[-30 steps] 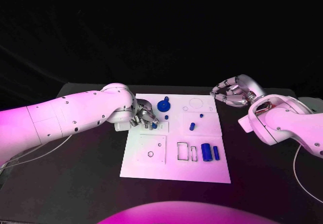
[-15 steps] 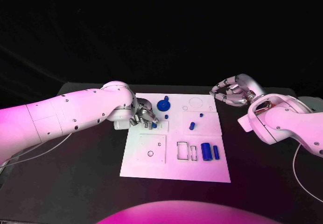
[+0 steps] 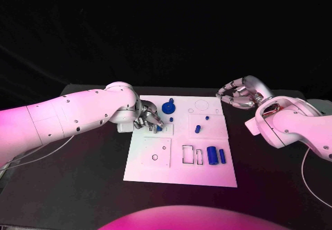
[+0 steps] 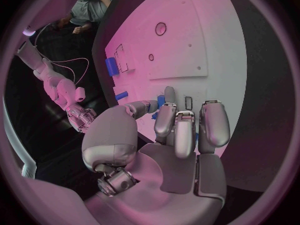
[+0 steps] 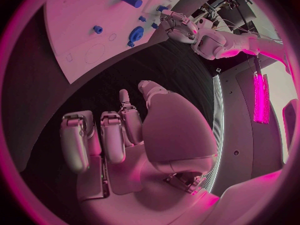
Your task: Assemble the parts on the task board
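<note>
Left hand (image 3: 148,120) pinches a small blue part (image 4: 160,102) at its fingertips over the task board (image 3: 156,167). Right hand (image 3: 236,97) hangs curled, empty. Several parts lie unplaced; assembly looks early.

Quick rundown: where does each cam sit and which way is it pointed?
Head view: on the robot's head, looking down at the table and the board; both arms enter from the sides.
Left wrist view: behind the left hand, facing along its fingers over the board; the right hand shows beyond the board's edge.
Right wrist view: behind the right hand, off the board, facing across the dark table toward the board; the left hand shows over it.
Shared: all three show the board and blue parts.
</note>
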